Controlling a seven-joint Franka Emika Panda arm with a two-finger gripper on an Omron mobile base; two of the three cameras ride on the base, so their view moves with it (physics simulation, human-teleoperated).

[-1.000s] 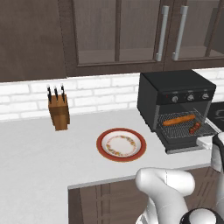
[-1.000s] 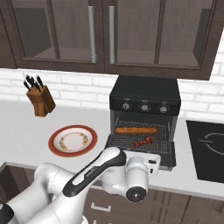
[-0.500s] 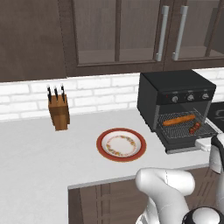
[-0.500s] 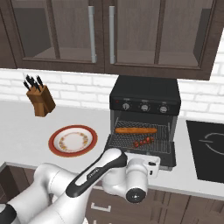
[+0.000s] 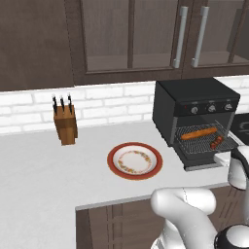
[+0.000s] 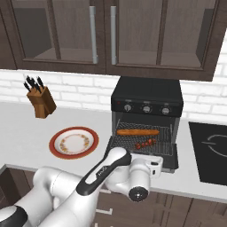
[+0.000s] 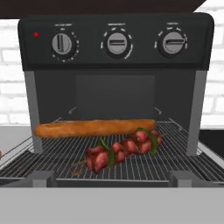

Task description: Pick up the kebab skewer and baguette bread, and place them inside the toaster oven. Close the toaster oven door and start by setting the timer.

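The toaster oven (image 7: 113, 26) stands open, and its door (image 6: 170, 158) lies folded down flat in front. On the wire rack lies the baguette bread (image 7: 94, 128), lengthwise toward the back. The kebab skewer (image 7: 122, 150) rests in front of it, slightly angled. Both also show on the rack from the right base, baguette bread (image 6: 137, 132) behind kebab skewer (image 6: 145, 143). My gripper (image 7: 111, 178) is open and holds nothing, level with the rack and facing straight into the oven. My white hand (image 6: 148, 167) hovers at the door's front edge. Three round knobs (image 7: 117, 43) sit in a row above the opening.
An empty red-rimmed plate (image 5: 134, 160) sits on the white counter left of the oven. A wooden knife block (image 5: 65, 124) stands by the brick wall at the far left. A black cooktop (image 6: 210, 150) lies right of the oven. Dark cabinets hang overhead.
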